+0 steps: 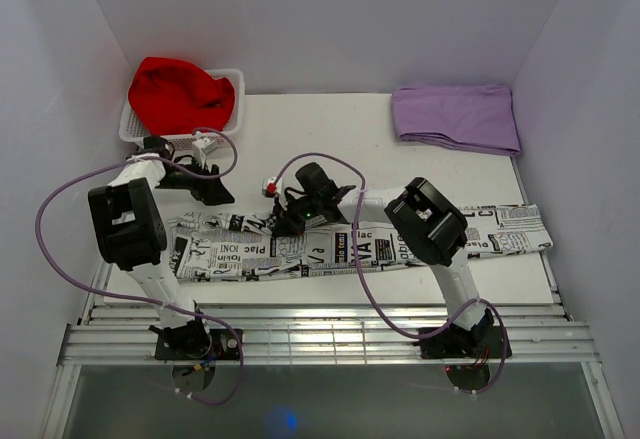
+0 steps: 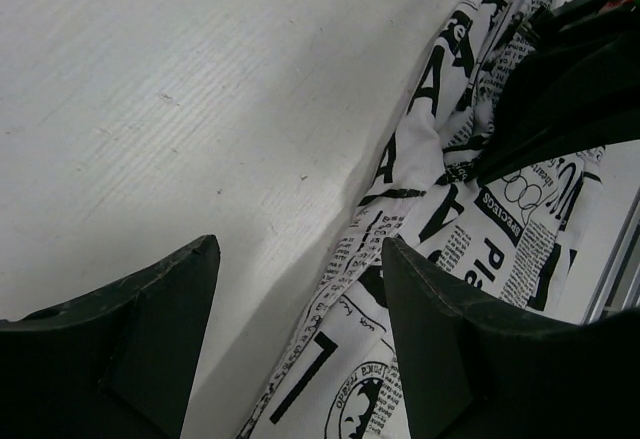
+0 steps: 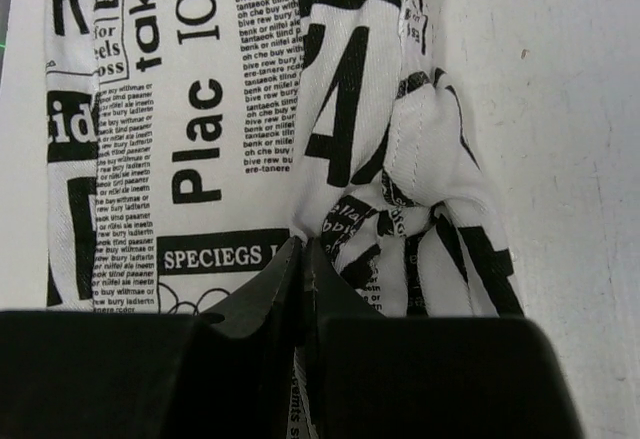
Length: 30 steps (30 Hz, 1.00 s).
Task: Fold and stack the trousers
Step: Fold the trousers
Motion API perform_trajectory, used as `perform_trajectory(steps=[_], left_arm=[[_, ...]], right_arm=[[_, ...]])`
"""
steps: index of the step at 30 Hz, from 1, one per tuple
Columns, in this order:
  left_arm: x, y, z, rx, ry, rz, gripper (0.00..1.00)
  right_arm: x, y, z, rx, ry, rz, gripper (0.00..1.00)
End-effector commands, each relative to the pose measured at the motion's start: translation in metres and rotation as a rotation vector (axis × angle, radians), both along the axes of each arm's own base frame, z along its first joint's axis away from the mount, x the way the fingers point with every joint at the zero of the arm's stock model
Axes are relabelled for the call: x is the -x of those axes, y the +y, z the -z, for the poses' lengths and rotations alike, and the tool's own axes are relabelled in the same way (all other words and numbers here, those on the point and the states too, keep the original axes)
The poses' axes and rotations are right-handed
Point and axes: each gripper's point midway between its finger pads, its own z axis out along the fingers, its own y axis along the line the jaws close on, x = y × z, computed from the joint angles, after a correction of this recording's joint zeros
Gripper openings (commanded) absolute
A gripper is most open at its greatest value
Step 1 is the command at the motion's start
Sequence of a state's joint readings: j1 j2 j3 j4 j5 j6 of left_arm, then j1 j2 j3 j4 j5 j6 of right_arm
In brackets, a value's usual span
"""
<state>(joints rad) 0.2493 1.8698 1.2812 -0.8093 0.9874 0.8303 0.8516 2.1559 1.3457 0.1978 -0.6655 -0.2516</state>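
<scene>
The trousers point(image 1: 400, 244), white with black newspaper print, lie stretched left to right across the near half of the table. My right gripper point(image 1: 289, 221) is shut on a bunched fold of the trousers near their far edge, left of middle. In the right wrist view its jaws point(image 3: 303, 251) pinch the puckered cloth point(image 3: 420, 159). My left gripper point(image 1: 212, 196) is open and empty, low over the table at the trousers' far left edge. In the left wrist view its fingers point(image 2: 450, 349) straddle the cloth's edge point(image 2: 380, 359) without gripping it.
A white basket point(image 1: 232, 124) with a red cloth point(image 1: 180, 91) stands at the back left. A folded lilac cloth point(image 1: 455, 117) lies at the back right. White walls close in three sides. A metal rail point(image 1: 320, 344) runs along the near edge.
</scene>
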Motion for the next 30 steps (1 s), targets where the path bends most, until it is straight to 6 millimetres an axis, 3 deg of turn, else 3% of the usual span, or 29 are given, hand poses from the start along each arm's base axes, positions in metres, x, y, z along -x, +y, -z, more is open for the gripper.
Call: perform_trajectory(steps=[1,5,8,14,18,20,21,24,27,30], left_arm=[[0.015,-0.014,-0.006,0.036,-0.012,0.069,0.76],[0.029,-0.020,0.007,0.014,0.024,0.095,0.68],[0.042,-0.020,0.013,0.000,0.036,0.126,0.57],[0.055,-0.020,0.021,-0.017,0.052,0.151,0.27],[0.055,-0.022,0.015,-0.012,0.007,0.182,0.02],[0.053,-0.023,0.006,-0.010,-0.034,0.187,0.00],[0.051,-0.023,0.003,-0.011,-0.055,0.187,0.00],[0.049,-0.024,-0.006,-0.019,-0.115,0.190,0.00],[0.050,-0.025,-0.011,-0.027,-0.156,0.199,0.00],[0.052,-0.025,-0.014,-0.035,-0.178,0.203,0.00]], right_arm=[[-0.011,0.000,0.004,0.012,-0.080,0.037,0.08],[-0.010,0.000,0.006,0.013,-0.062,0.057,0.08],[-0.010,-0.001,0.008,0.019,-0.051,0.069,0.08],[-0.011,0.001,0.004,0.005,-0.043,0.081,0.11],[-0.012,0.005,-0.004,-0.010,-0.013,0.083,0.26],[-0.015,0.007,-0.011,-0.029,0.027,0.098,0.34],[-0.016,0.008,-0.016,-0.038,0.052,0.100,0.45],[-0.023,0.012,-0.028,-0.062,0.187,0.126,0.54],[-0.035,0.011,-0.038,-0.099,0.300,0.176,0.71],[-0.040,0.014,-0.041,-0.117,0.397,0.207,0.76]])
